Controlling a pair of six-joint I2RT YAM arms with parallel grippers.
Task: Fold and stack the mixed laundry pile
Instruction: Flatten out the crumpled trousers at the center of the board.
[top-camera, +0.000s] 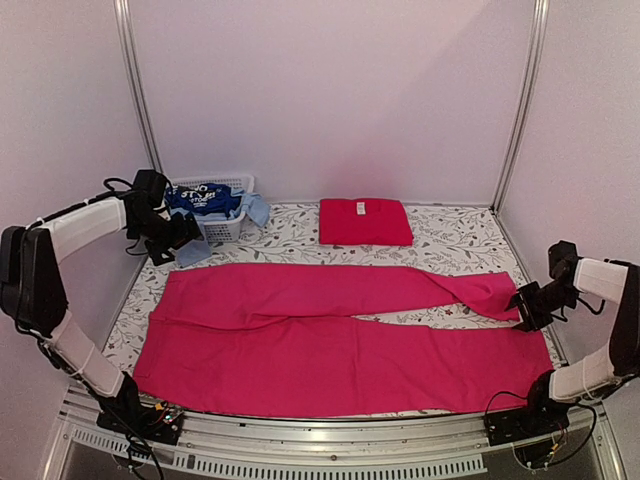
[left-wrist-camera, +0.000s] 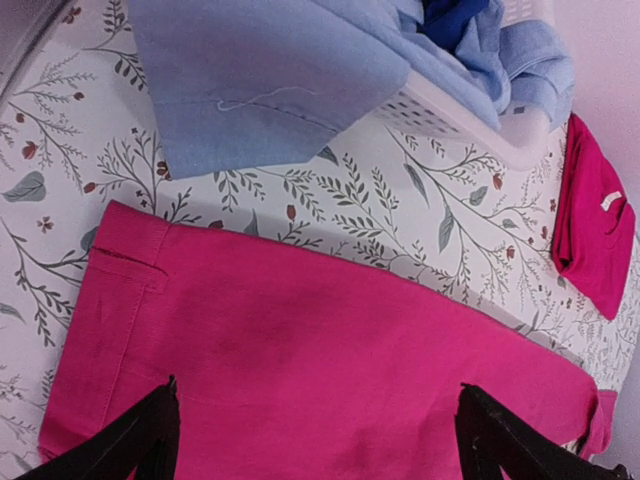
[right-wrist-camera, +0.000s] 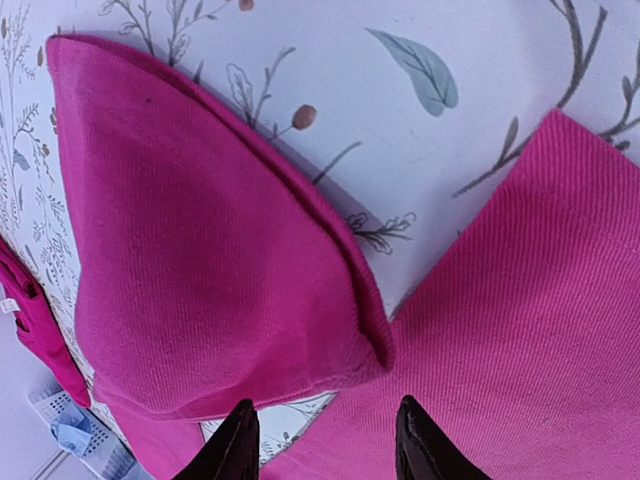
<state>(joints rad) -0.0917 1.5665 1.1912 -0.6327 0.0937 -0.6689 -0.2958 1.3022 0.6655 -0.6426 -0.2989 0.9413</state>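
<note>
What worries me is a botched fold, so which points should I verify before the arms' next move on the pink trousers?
1. Pink trousers spread flat on the table: ok, apart from the far leg.
2. Far leg's hem lying flat: not ok, it is folded over on itself.
3. Left gripper open above the waistband: ok.
4. Right gripper gripping the hem: not ok, the jaws stand apart with the hem corner just ahead of them.
5. Light blue cloth hanging from the white basket clear of the waistband: ok, narrowly.
6. Folded red shirt apart from the trousers: ok.
</note>
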